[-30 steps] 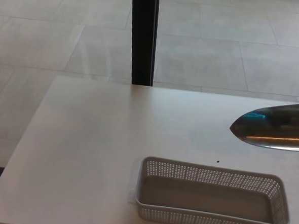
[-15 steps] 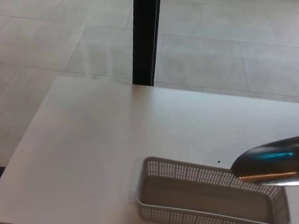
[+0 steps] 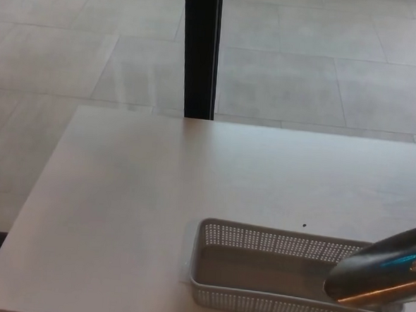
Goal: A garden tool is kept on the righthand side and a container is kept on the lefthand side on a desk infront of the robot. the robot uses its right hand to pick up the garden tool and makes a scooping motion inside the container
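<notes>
**A:** so what does the trowel [image 3: 379, 276] look like here?

**B:** only the blade shows. Shiny dark metal, rounded tip, with a teal glint and an orange streak reflected along it. It comes in from the right edge of the picture, tilted tip-down to the left, and the tip sits inside the right end of the basket [image 3: 256, 300]. Can't tell if it touches the bottom.

**A:** and the basket?

**B:** long, shallow, light grey plastic with walls full of little holes. It sits near the front edge of the desk [image 3: 135, 194], toward the front right corner, long side parallel to that edge. Looks empty apart from the blade.

**A:** hands?

**B:** neither robot hand shows. The handle runs out of the picture, so I can't tell what grips it or how tightly.

**A:** anything else around?

**B:** a tiny dark speck [image 3: 304, 225] on the desk just behind the basket's back wall. A black post [image 3: 200, 53] stands at the desk's far edge, with pale tiled floor [image 3: 326, 71] behind it. Nothing stands in the blade's way.
</notes>
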Motion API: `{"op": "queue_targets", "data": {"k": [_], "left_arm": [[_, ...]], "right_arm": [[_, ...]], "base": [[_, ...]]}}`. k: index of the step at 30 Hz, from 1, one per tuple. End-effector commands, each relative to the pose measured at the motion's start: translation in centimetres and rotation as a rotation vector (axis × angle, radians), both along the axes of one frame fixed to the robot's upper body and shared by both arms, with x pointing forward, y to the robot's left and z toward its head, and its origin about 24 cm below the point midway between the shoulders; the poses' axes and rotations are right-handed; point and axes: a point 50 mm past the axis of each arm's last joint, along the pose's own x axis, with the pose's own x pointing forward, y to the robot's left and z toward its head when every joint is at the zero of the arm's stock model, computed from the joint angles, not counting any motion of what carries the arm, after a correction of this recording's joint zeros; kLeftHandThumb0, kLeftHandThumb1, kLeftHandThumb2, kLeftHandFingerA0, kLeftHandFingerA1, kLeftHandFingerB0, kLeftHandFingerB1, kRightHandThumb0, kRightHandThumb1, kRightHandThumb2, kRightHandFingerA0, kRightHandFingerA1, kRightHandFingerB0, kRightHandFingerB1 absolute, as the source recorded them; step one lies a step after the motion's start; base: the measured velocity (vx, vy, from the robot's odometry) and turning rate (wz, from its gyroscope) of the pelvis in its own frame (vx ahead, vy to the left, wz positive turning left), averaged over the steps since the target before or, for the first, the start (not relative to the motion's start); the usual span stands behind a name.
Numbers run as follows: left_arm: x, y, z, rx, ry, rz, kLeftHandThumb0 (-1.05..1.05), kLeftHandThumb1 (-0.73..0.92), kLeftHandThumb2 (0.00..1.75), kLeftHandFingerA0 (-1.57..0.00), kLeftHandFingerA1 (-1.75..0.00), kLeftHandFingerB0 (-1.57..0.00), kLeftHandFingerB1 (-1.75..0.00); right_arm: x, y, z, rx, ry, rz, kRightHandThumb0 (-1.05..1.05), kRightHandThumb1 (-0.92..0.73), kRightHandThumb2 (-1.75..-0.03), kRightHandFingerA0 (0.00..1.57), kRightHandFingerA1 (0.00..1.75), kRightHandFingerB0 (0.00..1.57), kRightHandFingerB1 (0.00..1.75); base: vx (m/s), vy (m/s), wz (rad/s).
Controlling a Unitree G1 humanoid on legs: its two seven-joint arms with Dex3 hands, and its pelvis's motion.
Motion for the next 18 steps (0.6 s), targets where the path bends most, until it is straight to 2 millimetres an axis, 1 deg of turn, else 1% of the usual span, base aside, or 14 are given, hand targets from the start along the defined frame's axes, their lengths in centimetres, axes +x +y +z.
{"op": "queue_targets", "data": {"k": [1, 3, 4, 6, 7, 8, 10, 11, 12, 14, 15, 16, 17, 18], "left_arm": [[-0.2, 0.7, 0.6, 0.001, 0.0, 0.018, -0.63, -0.07, 1.55, -0.94, -1.23, -0.85, -1.15], [-0.1, 0.6, 0.5, 0.0, -0.002, 0.014, -0.63, -0.07, 1.55, -0.94, -1.23, -0.85, -1.15], [-0.2, 0.6, 0.5, 0.017, 0.024, -0.022, -0.64, -0.02, 1.47, -1.0, -1.19, -0.88, -1.12], [-0.4, 0.5, 0.4, 0.024, 0.033, -0.015, -0.68, -0.03, 1.48, -1.07, -1.25, -0.86, -1.12], [-0.8, 0.4, 0.2, 0.009, 0.039, -0.015, -0.68, -0.03, 1.48, -1.07, -1.25, -0.86, -1.12], [-0.8, 0.4, 0.1, 0.004, 0.032, 0.004, -0.66, -0.09, 1.57, -0.87, -1.18, -0.78, -1.12], [-0.9, 0.4, 0.1, -0.001, 0.029, 0.012, -0.66, -0.09, 1.57, -0.87, -1.18, -0.78, -1.12], [-1.0, 0.3, 0.0, 0.0, 0.029, 0.014, -0.59, -0.07, 1.5, -0.89, -1.16, -0.81, -1.1], [-1.0, 0.3, 0.0, 0.006, 0.036, 0.014, -0.62, -0.04, 1.47, -1.0, -1.2, -0.87, -1.11], [-1.1, 0.3, -0.1, 0.002, 0.037, 0.011, -0.7, -0.02, 1.51, -1.02, -1.21, -0.85, -1.11], [-1.1, 0.2, -0.1, -0.001, 0.035, 0.015, -0.71, -0.03, 1.53, -1.01, -1.22, -0.84, -1.12], [-1.0, 0.3, -0.1, -0.003, 0.029, 0.024, -0.63, -0.05, 1.5, -0.91, -1.17, -0.79, -1.1], [-1.0, 0.3, 0.0, -0.005, 0.023, 0.026, -0.63, -0.05, 1.5, -0.91, -1.17, -0.79, -1.1], [-1.0, 0.3, 0.0, -0.004, 0.026, 0.024, -0.62, -0.06, 1.51, -0.93, -1.18, -0.82, -1.11]], "right_arm": [[0.1, 0.1, -0.4, -0.05, -0.011, 0.005, -0.23, -0.61, -0.71, 0.89, 1.51, 0.91, 0.79], [0.2, 0.1, -0.4, -0.051, -0.017, 0.011, -0.23, -0.61, -0.71, 0.89, 1.51, 0.91, 0.79], [0.4, 0.4, -0.3, -0.075, -0.003, -0.001, -0.25, -0.66, -0.66, 0.84, 1.54, 0.87, 0.89], [0.6, 0.8, -0.5, -0.111, 0.008, -0.009, -0.23, -0.64, -0.66, 0.85, 1.5, 0.9, 0.73], [0.6, 1.0, -0.7, -0.119, 0.015, -0.007, -0.23, -0.64, -0.66, 0.85, 1.5, 0.9, 0.73], [0.8, 1.3, -0.8, -0.125, 0.02, -0.009, -0.24, -0.66, -0.63, 0.88, 1.39, 0.85, 0.65], [0.8, 1.5, -0.8, -0.131, 0.022, -0.012, -0.24, -0.66, -0.63, 0.88, 1.39, 0.85, 0.65], [0.9, 1.6, -1.0, -0.134, 0.027, -0.014, -0.24, -0.65, -0.64, 0.89, 1.36, 0.83, 0.59], [1.1, 1.9, -1.1, -0.152, 0.036, -0.025, -0.29, -0.69, -0.65, 0.87, 1.36, 0.82, 0.63], [1.5, 2.3, -1.3, -0.183, 0.041, -0.044, -0.33, -0.7, -0.69, 0.85, 1.43, 0.81, 0.7], [1.5, 2.3, -1.3, -0.187, 0.039, -0.047, -0.33, -0.7, -0.7, 0.86, 1.42, 0.81, 0.74], [1.7, 2.5, -1.5, -0.197, 0.036, -0.051, -0.37, -0.72, -0.71, 0.85, 1.43, 0.78, 0.78], [1.8, 2.7, -1.7, -0.211, 0.036, -0.06, -0.37, -0.72, -0.71, 0.85, 1.43, 0.78, 0.78], [2.0, 3.0, -1.8, -0.238, 0.059, -0.071, -0.37, -0.73, -0.72, 0.84, 1.55, 0.77, 0.78]], "base": [[0.0, 0.0, 0.0], [0.0, 0.0, 0.0], [0.0, 0.0, 0.0], [0.0, 0.0, 0.0], [0.0, 0.0, 0.0], [0.0, 0.0, 0.0], [0.0, 0.0, 0.0], [0.0, 0.0, 0.0], [0.0, 0.0, 0.0], [0.0, 0.0, 0.0], [0.0, 0.0, 0.0], [0.0, 0.0, 0.0], [0.0, 0.0, 0.0], [0.0, 0.0, 0.0]]}}
